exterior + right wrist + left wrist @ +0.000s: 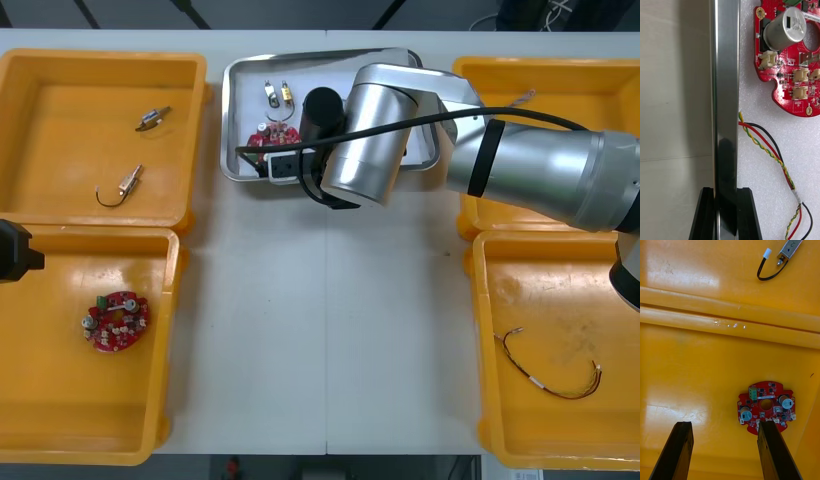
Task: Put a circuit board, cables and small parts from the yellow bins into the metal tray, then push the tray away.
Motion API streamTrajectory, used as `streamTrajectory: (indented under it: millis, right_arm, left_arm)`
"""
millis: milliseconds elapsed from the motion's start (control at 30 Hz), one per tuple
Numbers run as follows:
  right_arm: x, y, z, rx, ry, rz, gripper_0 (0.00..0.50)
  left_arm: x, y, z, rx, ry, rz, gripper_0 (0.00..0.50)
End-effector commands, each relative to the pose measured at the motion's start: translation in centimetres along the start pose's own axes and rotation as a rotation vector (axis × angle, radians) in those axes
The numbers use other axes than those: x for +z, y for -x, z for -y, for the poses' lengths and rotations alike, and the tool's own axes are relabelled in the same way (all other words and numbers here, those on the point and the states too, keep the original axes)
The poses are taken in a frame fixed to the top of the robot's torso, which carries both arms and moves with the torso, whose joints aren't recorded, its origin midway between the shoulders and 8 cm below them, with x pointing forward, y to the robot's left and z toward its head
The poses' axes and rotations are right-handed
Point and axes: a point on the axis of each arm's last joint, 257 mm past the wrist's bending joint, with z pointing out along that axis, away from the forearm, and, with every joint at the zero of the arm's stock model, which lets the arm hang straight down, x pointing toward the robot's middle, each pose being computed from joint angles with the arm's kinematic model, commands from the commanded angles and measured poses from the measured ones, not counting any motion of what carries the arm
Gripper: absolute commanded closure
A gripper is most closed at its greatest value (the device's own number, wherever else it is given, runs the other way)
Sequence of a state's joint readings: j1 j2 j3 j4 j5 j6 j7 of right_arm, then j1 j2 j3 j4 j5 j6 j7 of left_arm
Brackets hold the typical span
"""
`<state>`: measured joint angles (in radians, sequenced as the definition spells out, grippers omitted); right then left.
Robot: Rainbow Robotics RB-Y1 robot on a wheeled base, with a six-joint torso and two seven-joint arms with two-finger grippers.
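Observation:
The metal tray point(420, 160) lies at the table's far middle, white inside. In it are a red circuit board point(268, 136), two small metal parts point(277, 93) and a red, yellow and black cable point(769, 148). My right gripper point(283, 166) has reached across the tray to the middle of its near rim. In the right wrist view this right gripper point(726, 212) is shut on the tray's rim point(725, 112), one finger inside and one outside, with the board point(790, 60) just beyond. My left gripper point(726, 450) hangs open over the near left bin, above a second circuit board point(766, 407).
The far left yellow bin point(60, 70) holds two small metal parts point(153, 118) point(125, 183). The second board point(116, 321) lies in the near left bin point(60, 420). A cable point(550, 375) lies in the near right bin point(490, 330). Bare table stretches between the bins.

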<state>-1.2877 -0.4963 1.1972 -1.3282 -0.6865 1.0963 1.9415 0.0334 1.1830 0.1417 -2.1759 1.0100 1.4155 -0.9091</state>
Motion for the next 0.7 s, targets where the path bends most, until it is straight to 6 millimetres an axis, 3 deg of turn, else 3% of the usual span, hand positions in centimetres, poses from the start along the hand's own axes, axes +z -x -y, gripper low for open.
streamTrajectory:
  millis: [33, 700]
  right_arm:
    - [-1.9, 3.1, 4.6, -0.080, -0.083, 0.058, 0.500]
    - [-0.5, 1.8, 8.7, -0.065, -0.193, 0.063, 0.500]
  left_arm:
    - [-0.4, 0.3, 0.1, -0.019, -0.008, 0.008, 0.000]
    - [-0.4, 0.3, 0.1, -0.019, -0.008, 0.008, 0.000]
